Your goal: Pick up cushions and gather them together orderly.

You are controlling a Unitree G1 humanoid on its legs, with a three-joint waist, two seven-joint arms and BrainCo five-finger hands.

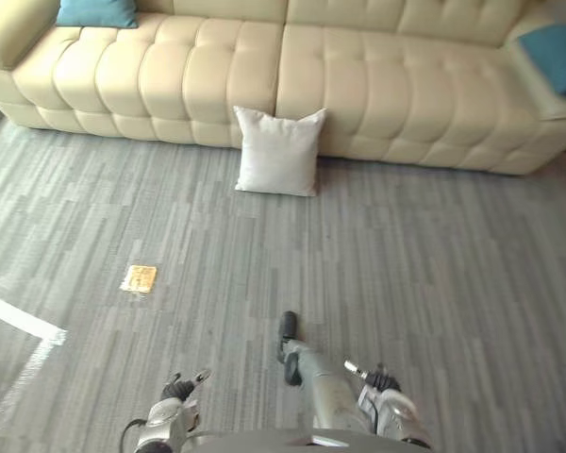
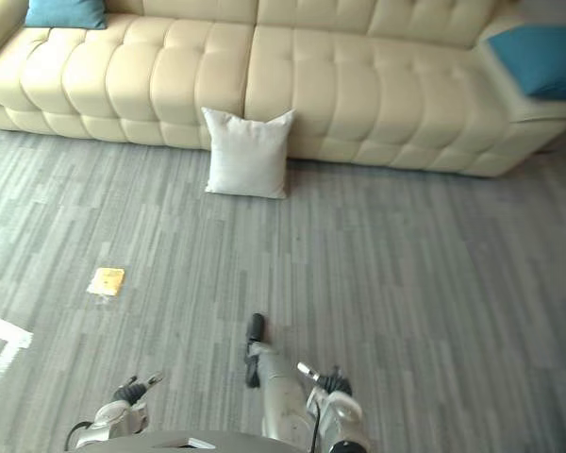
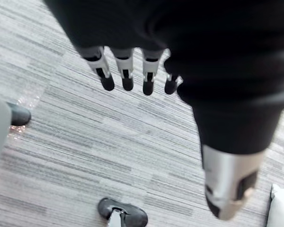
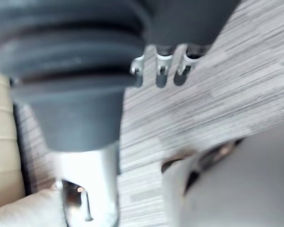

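Note:
A white square cushion (image 1: pixel 278 151) stands on the grey floor, leaning against the front of the cream sofa (image 1: pixel 358 75). It also shows as a white corner, the cushion (image 3: pixel 281 208). One teal cushion (image 1: pixel 96 11) lies on the sofa's far left seat and another teal cushion (image 1: pixel 555 55) rests on its right end. My left hand (image 3: pixel 125 71) hangs over bare floor, fingers straight, holding nothing. My right hand (image 4: pixel 161 71) also hangs with relaxed fingers and is empty, with the white cushion (image 4: pixel 23 208) and sofa base beyond it. Both hands are well short of the cushions.
A small yellow packet (image 1: pixel 139 278) lies on the floor to the left. White tape lines (image 1: pixel 19 321) mark the floor at the left edge. Grey plank floor stretches between me and the sofa.

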